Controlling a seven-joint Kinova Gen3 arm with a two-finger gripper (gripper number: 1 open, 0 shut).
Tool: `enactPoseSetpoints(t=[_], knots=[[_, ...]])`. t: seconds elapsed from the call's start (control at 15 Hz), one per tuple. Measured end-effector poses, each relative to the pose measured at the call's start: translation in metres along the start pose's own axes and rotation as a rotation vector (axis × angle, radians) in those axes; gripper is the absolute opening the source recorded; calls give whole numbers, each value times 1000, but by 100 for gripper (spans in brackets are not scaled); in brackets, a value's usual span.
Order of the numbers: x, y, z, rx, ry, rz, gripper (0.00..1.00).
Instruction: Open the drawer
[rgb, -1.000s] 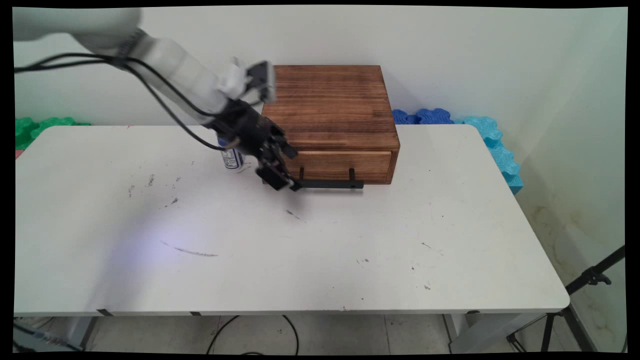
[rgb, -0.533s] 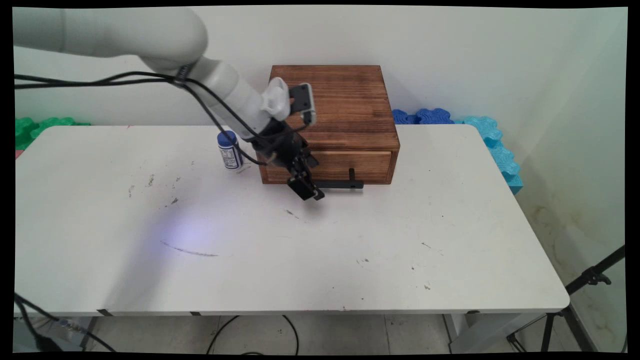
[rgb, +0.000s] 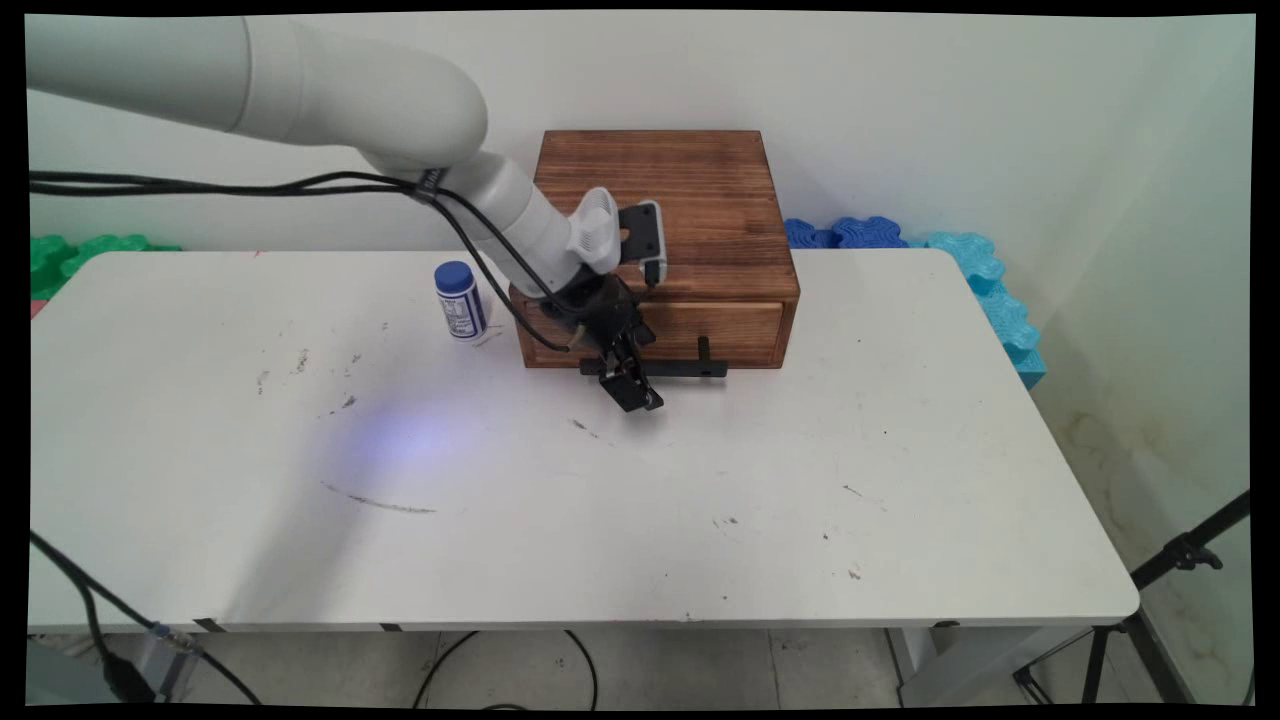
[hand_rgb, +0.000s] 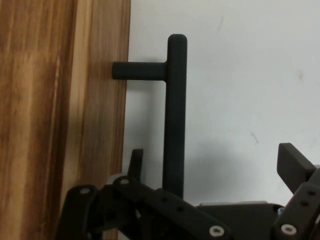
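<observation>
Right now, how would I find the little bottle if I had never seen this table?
Look for the big brown wooden drawer box at the back of the white table. Just to its left in the main view, standing upright and apart from it, is the small bottle. It is the only thing with a blue cap and a white label; the black claw is at the box's black handle, not at the bottle.

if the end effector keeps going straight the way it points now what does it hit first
Most likely the drawer's black handle bar: in the hand view the bar runs between the open fingers of the end effector, along the wooden drawer front. The white table lies just behind it; depth between them is unclear.
</observation>
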Motion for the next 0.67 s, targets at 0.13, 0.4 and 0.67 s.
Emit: enactPoseSetpoints(t=[0.13, 0.4, 0.67], knots=[[0, -1, 6, 1, -6, 7, 100], [-2, 0, 19, -4, -19, 16, 100], [-5, 2, 29, -8, -26, 26, 100]])
